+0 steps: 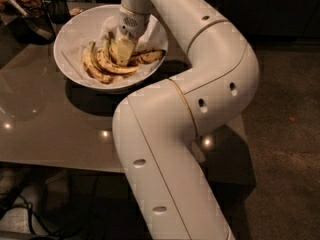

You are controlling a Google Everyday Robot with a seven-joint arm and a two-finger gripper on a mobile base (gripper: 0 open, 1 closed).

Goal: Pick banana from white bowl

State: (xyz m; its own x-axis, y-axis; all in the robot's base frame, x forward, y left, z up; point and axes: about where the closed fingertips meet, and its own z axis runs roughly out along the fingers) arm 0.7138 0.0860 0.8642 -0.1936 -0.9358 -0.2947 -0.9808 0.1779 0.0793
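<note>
The banana bunch [102,64], yellow with brown-black blotches, lies in the white bowl [70,31] at the upper left of the glossy table. One dark-blotched banana [149,57] sticks out to the right. My gripper [120,51] reaches down into the bowl from above and sits right on the bunch's middle. Its cream-coloured fingers [121,48] touch the bananas. My large white arm fills the centre and right of the view.
Dark mesh containers [37,19] stand at the far left behind the bowl. The grey table [45,119] has its front edge near the bottom left. Cables lie on the floor below. Brown floor [285,134] lies to the right.
</note>
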